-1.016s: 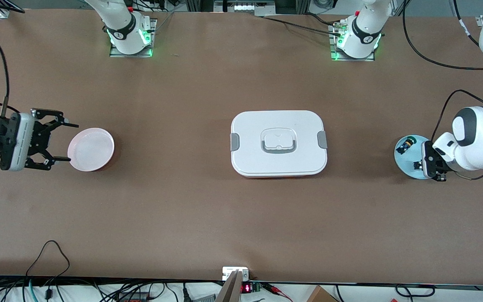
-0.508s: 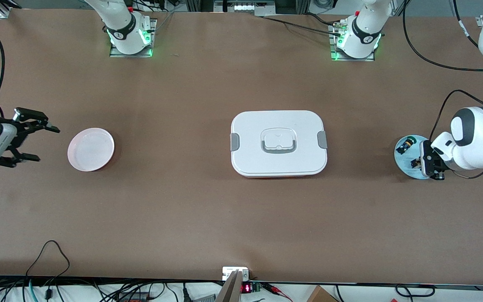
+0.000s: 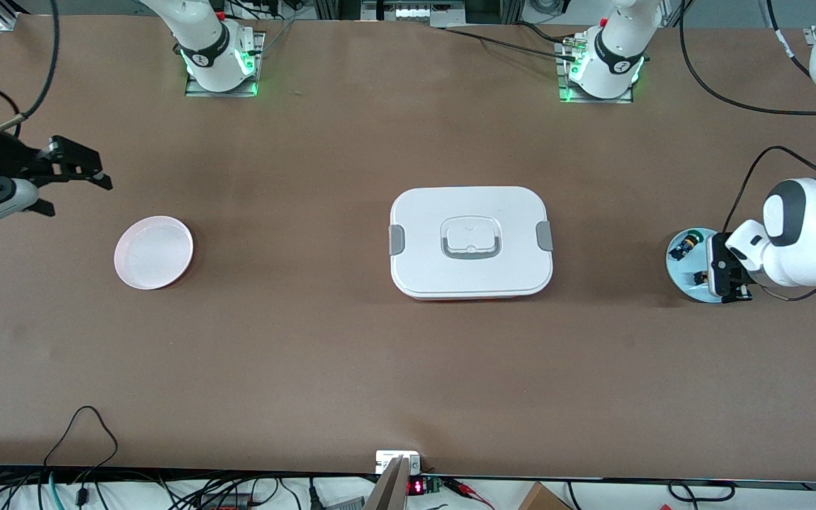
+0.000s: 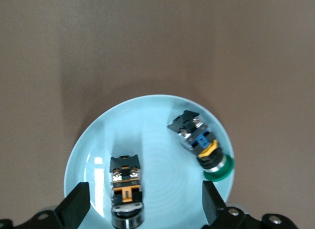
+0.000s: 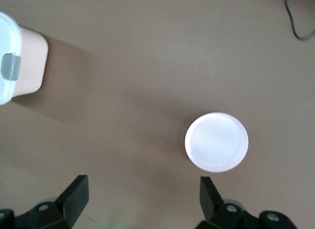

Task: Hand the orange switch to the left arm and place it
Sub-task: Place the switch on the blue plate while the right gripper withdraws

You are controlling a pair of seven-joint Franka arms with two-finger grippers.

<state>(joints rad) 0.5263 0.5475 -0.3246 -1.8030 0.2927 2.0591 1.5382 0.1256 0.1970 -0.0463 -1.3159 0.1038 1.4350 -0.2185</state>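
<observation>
Pink plate (image 5: pixel 216 142) on brown table (image 5: pixel 128 91); box (image 5: pixel 15 61) corner at edge; fingers (image 5: pixel 76 193) spread wide.

Matt brown table (image 3: pixel 323 340), glossy plastic box (image 3: pixel 470 241), glossy blue plate (image 4: pixel 147 140).

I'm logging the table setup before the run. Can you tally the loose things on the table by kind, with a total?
Plates: 2, the pink plate and the blue plate
Switches: 2, the orange switch and the green-tipped switch, both on the blue plate
Boxes: 1, the box
Total: 5
</observation>
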